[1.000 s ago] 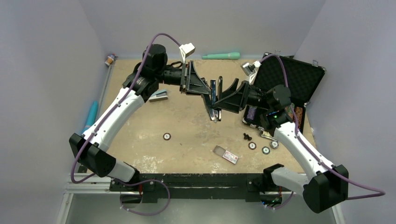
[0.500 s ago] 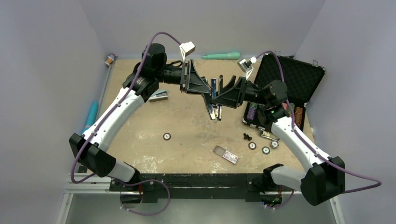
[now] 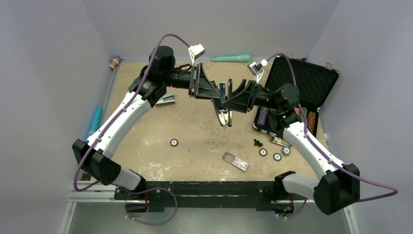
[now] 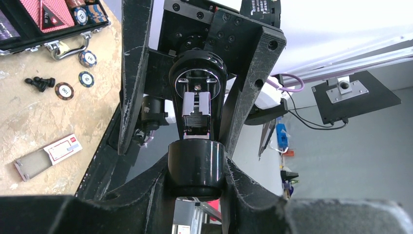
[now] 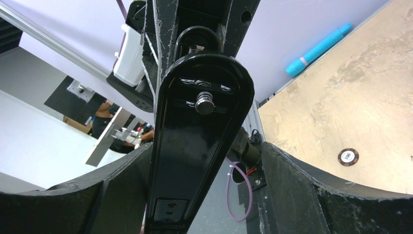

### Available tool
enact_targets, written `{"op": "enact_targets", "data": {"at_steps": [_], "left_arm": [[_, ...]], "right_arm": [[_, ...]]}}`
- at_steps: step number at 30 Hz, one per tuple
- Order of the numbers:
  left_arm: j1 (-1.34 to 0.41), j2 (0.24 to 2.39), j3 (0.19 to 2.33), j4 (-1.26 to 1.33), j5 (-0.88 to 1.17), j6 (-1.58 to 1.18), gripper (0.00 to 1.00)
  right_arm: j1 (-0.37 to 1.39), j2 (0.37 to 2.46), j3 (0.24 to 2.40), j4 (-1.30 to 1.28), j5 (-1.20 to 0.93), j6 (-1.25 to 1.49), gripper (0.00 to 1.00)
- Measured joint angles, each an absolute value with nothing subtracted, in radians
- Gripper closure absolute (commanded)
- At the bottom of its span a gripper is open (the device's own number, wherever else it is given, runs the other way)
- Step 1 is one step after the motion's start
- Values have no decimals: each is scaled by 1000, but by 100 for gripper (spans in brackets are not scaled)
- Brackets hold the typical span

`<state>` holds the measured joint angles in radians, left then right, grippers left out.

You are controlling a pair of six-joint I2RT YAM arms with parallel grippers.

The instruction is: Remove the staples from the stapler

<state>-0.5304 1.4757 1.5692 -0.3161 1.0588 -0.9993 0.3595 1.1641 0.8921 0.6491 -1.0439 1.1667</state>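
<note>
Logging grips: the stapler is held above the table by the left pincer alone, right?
Yes, only the left holds it. The top view shows the left pincer shut on the stapler and the right pincer still open on the opposite side, above the table.

A worn tan desk [image 3: 195,131] carries scattered items. At its right edge sits a black case [image 3: 311,83], lid open and foam-lined, with chips and a red card deck in its tray. Just in front of the case lie three poker chips [image 3: 277,156] and a small black piece [image 3: 257,143]. A lone chip [image 3: 174,142] lies left of centre. A flat box [image 3: 235,162] with a red-and-white label rests nearer the front. A teal cylinder [image 3: 230,58] lies along the far edge. A blue cylinder [image 3: 95,120] lies beside the left edge.
</note>
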Motion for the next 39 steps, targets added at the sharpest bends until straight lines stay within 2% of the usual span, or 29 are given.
{"op": "enact_targets", "data": {"at_steps": [6,9,11,14,15,21,24,26,30,31,34,39], "left_arm": [[-532,1476,1569,-326,1041,-983,100],[-532,1476,1568,-334,1032,-974,100],[-533,1476,1568,-343,1022,-966,100],[-534,1476,1568,-351,1015,-931,100],[-537,1474,1568,-348,1007,-906,100],[-540,1475,1567,-393,979,-875,100],[-545,1473,1567,-412,968,-869,95],[-546,1472,1567,-427,961,-865,82],[-547,1463,1567,-461,938,-846,37],[-546,1458,1567,-472,930,-846,31],[-536,1431,1562,-504,905,-845,23],[-517,1365,1525,-529,876,-841,21]], "right_arm": [[360,1164,892,641,-1048,1165,35],[360,1159,892,640,-1050,1163,46],[360,1153,892,634,-1051,1159,59],[360,1142,890,593,-1045,1171,97],[360,1141,887,575,-1041,1179,100],[360,1129,878,514,-1039,1157,100],[360,1119,875,490,-1039,1148,100],[360,1115,875,471,-1038,1140,100],[360,1109,875,426,-1035,1114,100],[360,1108,875,414,-1034,1096,100],[360,1104,875,352,-1035,1045,100],[360,1102,875,298,-1034,1005,100]]}}
